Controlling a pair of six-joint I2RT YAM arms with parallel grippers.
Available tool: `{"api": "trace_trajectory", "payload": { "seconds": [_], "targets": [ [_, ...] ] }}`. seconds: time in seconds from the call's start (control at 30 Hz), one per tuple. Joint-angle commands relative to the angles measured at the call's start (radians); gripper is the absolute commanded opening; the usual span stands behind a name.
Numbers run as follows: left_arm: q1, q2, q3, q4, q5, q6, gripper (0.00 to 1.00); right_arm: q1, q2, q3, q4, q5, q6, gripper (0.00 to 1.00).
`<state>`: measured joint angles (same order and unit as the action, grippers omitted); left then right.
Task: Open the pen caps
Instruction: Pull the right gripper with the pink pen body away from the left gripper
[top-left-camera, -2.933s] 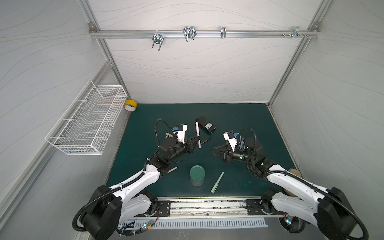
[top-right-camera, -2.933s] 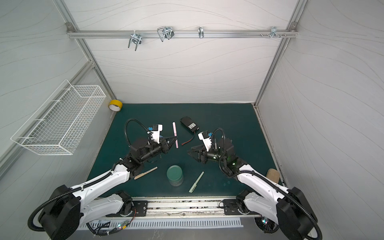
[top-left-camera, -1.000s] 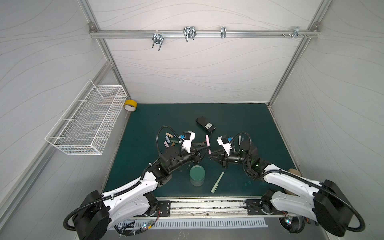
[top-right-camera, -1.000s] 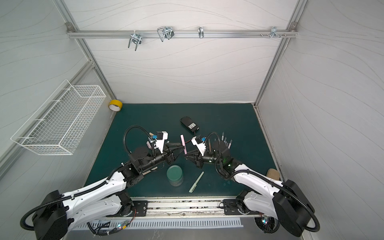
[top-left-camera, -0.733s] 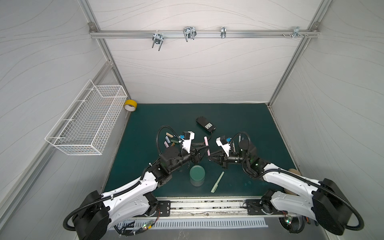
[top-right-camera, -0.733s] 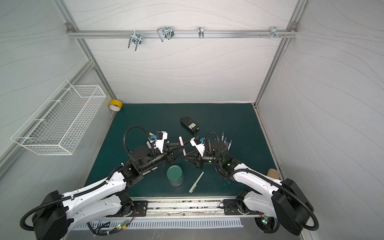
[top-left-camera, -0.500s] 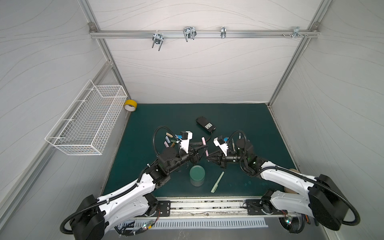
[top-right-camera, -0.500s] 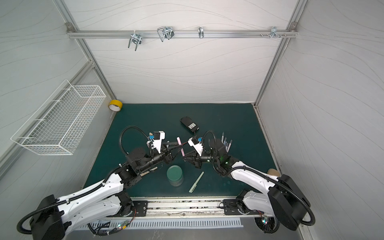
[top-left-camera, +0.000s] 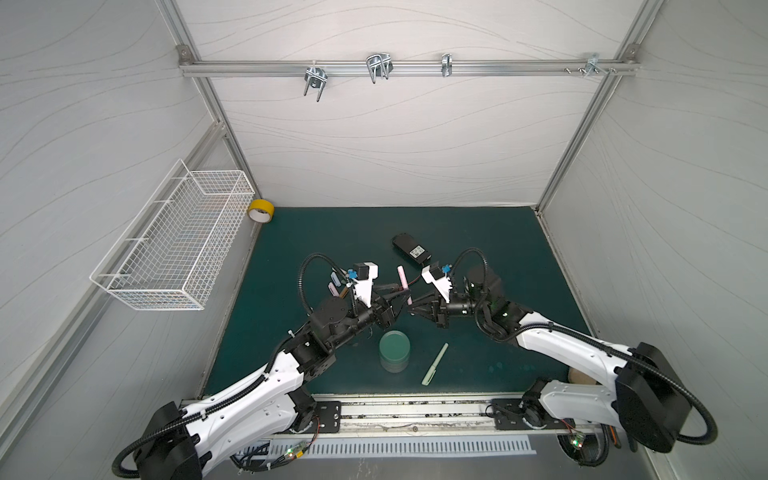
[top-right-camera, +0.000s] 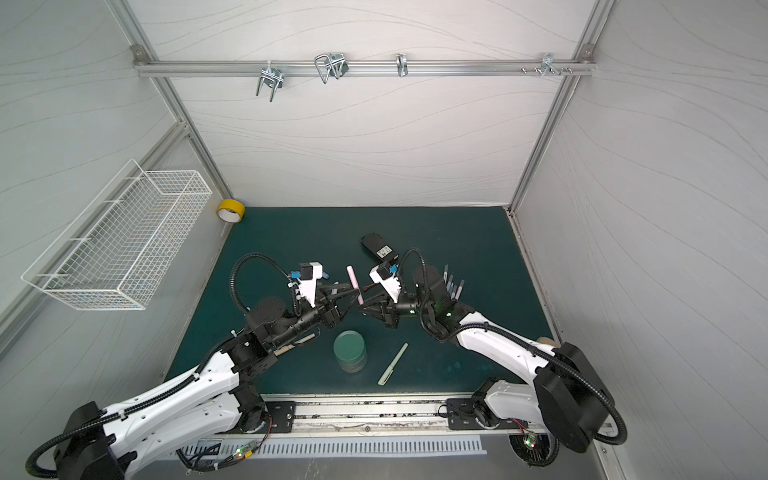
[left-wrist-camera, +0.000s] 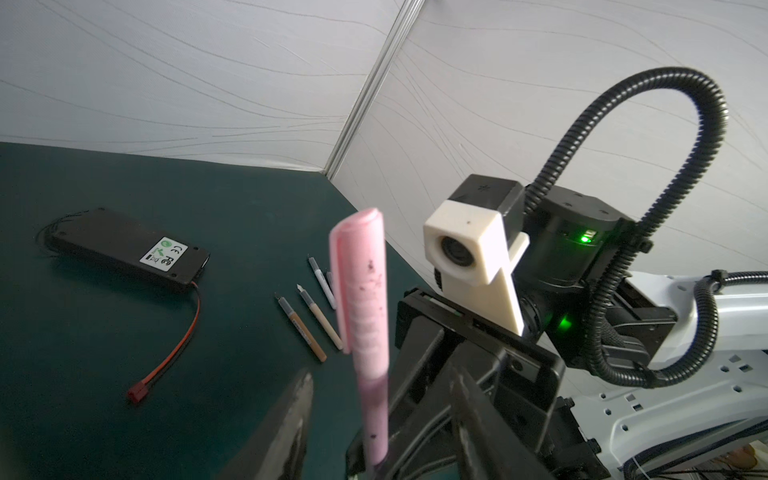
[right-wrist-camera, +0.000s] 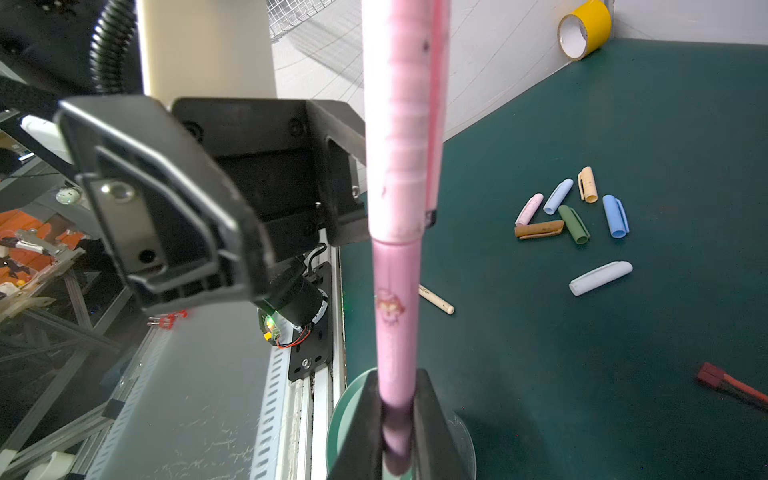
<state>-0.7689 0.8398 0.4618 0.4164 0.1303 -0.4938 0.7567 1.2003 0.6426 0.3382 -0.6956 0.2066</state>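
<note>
The pink pen (right-wrist-camera: 395, 291) is being gripped low on its barrel by the right hand (right-wrist-camera: 397, 419). The jaws are closed tight on it, and the pen is being held near upright above the desk (top-left-camera: 498, 249), close to the green round dish (top-left-camera: 394, 347). The pink cap (left-wrist-camera: 359, 282) is sitting on the upper end, seated on the barrel.

The left hand (left-wrist-camera: 378, 415) is being held open. In the left wrist view its fingers (left-wrist-camera: 297, 415) are standing either side of the barrel below the cap, clear of it. In both top views the two hands are tip to tip mid-desk.

Step judged: a cap pull-off is being set up.
- The left hand should be raised above the seam and closed across the cap body, not the clip.
- The cap should be pulled straight along the pen axis while the barrel is being held firm.
- A sideways tug is likely to twist the pen out of the low grip.

Loose caps (right-wrist-camera: 573, 216) are lying grouped on the desk, and uncapped pens (left-wrist-camera: 316, 320) are lying in a row. The green pen (top-left-camera: 434, 364) is lying capped near the front, not yet done.
</note>
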Motion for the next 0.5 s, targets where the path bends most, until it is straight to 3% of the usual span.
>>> {"api": "trace_trajectory", "payload": {
  "seconds": [0.0, 0.47],
  "targets": [
    [-0.005, 0.005, 0.038, -0.021, -0.037, -0.008, 0.54, 0.007, -0.062, -0.036, -0.022, -0.001, -0.059, 0.00],
    [-0.004, 0.027, 0.028, 0.032, 0.010, 0.014, 0.52, 0.012, -0.067, -0.115, 0.067, -0.005, -0.041, 0.00]
  ]
}}
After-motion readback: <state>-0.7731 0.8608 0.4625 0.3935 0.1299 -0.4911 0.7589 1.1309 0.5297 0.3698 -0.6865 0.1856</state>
